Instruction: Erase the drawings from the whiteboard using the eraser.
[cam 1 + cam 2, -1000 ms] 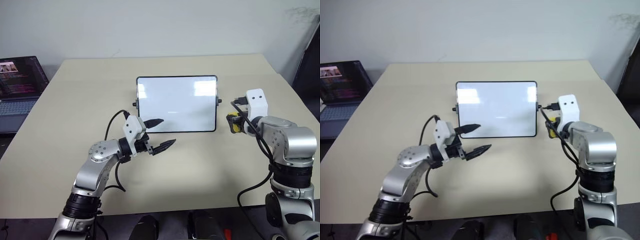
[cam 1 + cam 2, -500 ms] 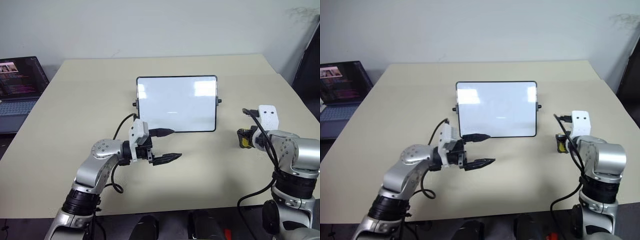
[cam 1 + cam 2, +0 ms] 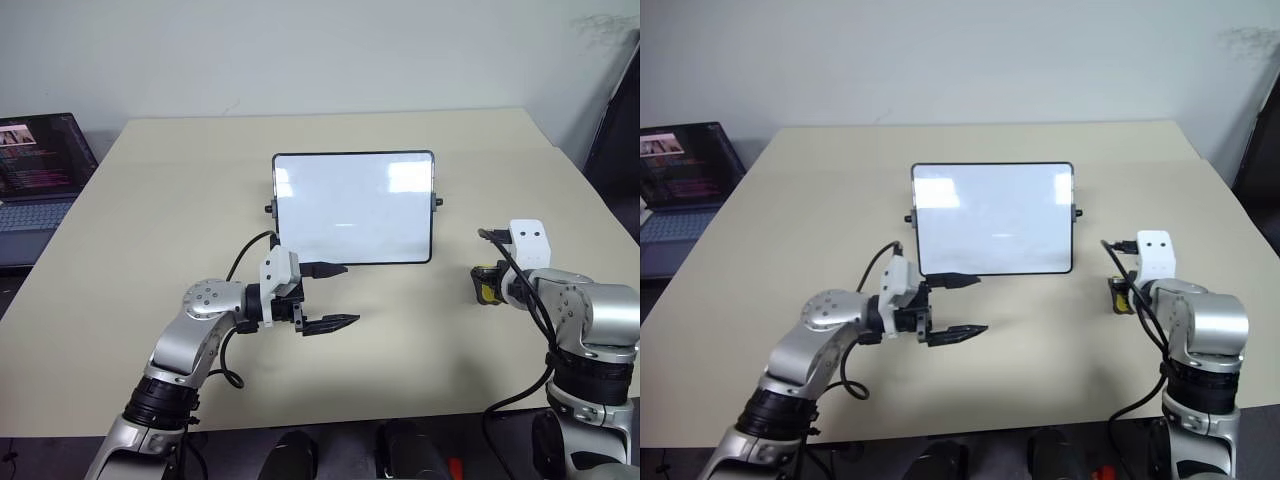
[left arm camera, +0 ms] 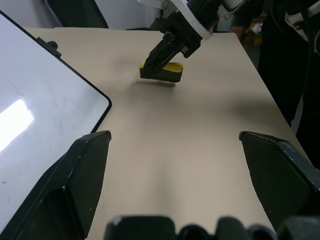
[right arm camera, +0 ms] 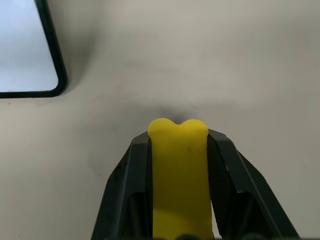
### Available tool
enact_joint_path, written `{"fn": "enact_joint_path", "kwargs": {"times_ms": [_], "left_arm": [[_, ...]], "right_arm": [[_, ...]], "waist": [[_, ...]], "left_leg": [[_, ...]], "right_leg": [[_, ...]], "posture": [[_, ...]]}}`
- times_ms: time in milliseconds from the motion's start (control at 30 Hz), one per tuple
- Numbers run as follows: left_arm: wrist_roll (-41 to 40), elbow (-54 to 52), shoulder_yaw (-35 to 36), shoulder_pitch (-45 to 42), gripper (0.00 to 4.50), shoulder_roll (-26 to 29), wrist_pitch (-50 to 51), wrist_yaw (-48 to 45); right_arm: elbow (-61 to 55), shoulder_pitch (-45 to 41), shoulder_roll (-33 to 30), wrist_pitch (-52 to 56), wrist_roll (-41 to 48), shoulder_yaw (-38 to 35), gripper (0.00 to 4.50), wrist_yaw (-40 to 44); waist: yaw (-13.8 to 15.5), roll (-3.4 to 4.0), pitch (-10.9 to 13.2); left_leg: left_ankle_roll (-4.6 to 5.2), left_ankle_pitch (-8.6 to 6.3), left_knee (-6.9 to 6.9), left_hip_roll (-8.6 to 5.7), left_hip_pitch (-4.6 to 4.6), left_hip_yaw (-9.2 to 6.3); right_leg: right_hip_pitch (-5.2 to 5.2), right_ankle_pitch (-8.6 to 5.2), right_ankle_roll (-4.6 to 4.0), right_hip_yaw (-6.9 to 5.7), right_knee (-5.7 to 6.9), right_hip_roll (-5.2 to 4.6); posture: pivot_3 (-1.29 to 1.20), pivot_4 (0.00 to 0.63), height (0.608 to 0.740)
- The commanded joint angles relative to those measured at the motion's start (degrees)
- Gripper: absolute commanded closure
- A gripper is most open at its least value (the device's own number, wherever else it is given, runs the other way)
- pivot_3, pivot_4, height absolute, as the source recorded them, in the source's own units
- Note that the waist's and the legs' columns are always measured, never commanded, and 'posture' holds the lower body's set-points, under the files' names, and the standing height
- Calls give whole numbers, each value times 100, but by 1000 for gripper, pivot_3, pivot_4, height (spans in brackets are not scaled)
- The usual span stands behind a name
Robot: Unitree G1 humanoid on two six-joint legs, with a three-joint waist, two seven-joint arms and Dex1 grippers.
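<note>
Right end effector (image 5: 179, 150) clamped on small yellow oblong eraser (image 5: 179, 170), lowered since a second ago to just above beige counter (image 3: 400, 330), right of glossy black-framed whiteboard (image 3: 352, 207) (no marks visible). Left end effector (image 3: 331, 296) open, empty. Erasing likely done; set-down next.

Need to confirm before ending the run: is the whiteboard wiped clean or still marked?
Clean as far as visible: the whiteboard surface shows only glare, no strokes. The eraser sits beside it in the right tool.
</note>
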Motion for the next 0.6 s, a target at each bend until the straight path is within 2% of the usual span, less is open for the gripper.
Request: {"fn": "enact_joint_path", "kwargs": {"times_ms": [33, 600], "left_arm": [[-1, -169, 41, 3, 0, 8, -92, 31], [-34, -244, 91, 13, 0, 86, -50, 106]], "right_arm": [[59, -78, -294, -401, 173, 241, 3374, 233], [870, -72, -1427, -1537, 480, 1152, 3374, 1262]], "waist": [[3, 0, 0], [3, -1, 0]], "left_leg": [[0, 0, 0, 0, 0, 0], [1, 0, 3, 0, -1, 1]], "right_leg": [[0, 0, 0, 0, 0, 0], [2, 0, 0, -1, -1, 1]], "posture": [[0, 150, 740], [0, 150, 740]]}}
